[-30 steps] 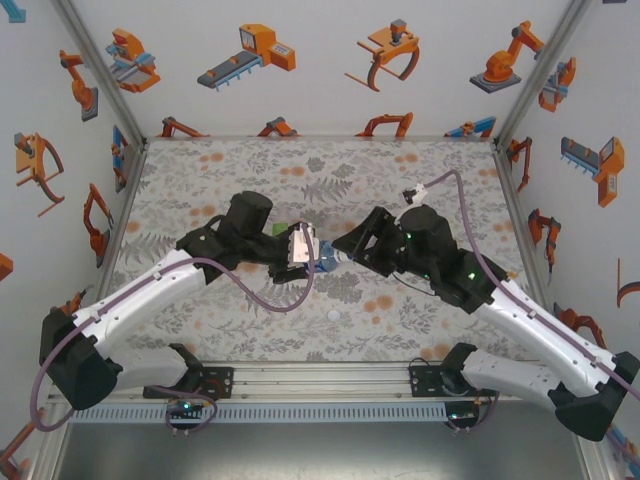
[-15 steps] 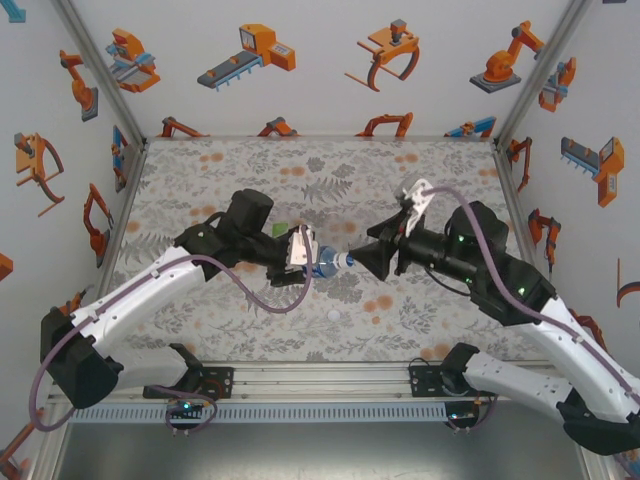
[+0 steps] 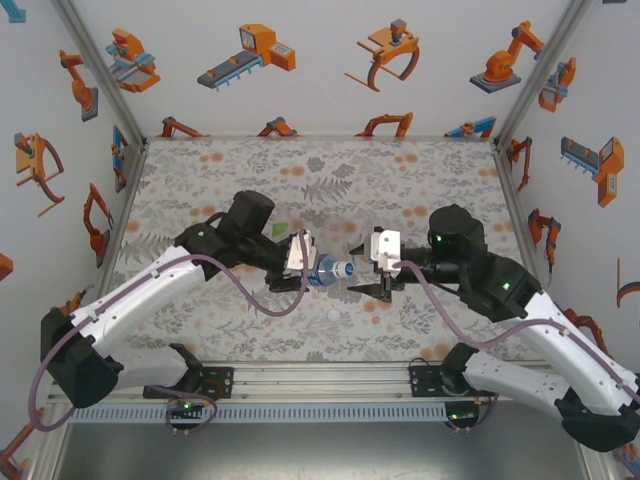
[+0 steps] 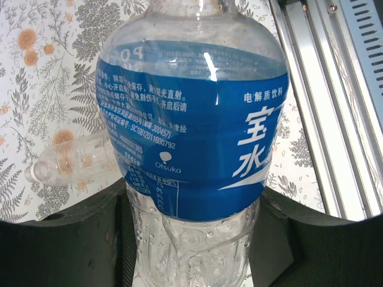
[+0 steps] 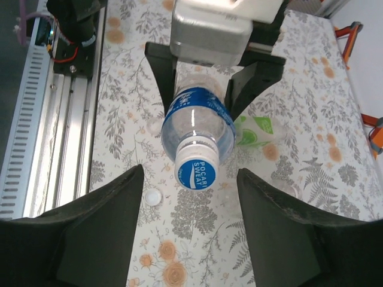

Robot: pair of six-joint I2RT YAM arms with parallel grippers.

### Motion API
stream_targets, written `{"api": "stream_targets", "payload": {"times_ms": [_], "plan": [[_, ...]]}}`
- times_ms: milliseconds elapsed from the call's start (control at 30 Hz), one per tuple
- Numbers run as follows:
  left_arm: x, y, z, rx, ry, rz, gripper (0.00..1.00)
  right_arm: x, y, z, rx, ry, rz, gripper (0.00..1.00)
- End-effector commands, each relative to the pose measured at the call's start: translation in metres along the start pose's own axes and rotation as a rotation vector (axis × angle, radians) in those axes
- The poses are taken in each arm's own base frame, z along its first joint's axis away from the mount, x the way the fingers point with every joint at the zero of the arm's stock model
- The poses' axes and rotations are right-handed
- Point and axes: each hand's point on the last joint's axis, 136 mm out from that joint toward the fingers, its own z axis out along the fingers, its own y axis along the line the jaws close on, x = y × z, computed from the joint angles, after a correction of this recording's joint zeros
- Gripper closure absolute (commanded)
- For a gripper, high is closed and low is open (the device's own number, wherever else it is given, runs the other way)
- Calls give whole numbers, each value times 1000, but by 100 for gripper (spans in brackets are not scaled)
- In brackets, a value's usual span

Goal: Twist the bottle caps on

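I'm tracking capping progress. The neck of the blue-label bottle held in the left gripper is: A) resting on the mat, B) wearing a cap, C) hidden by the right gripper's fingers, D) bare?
B: the right wrist view shows a cap seated on the neck of the blue-label bottle, with the right gripper open and clear of it on both sides.

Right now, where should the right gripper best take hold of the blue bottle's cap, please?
Take the cap by its side wall, end-on: the left gripper holds the bottle with its cap pointing into the open right gripper.
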Motion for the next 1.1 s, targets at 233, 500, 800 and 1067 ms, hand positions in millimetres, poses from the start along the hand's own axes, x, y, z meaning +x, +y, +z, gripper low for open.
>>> {"api": "stream_targets", "payload": {"times_ms": [233,500,800,1067], "plan": [[-12,-4,0,41,-37,30,100,-4,-2,6,15,-55,-50,50],[-13,-5,-1,40,-41,32,100,7,-4,9,30,-24,-29,57],[-17,-1,-1,21,-60,31,100,16,-19,9,126,-14,187,87],[-19,19,-2,-85,-72,29,100,45,-59,3,402,-73,1023,100]]}}
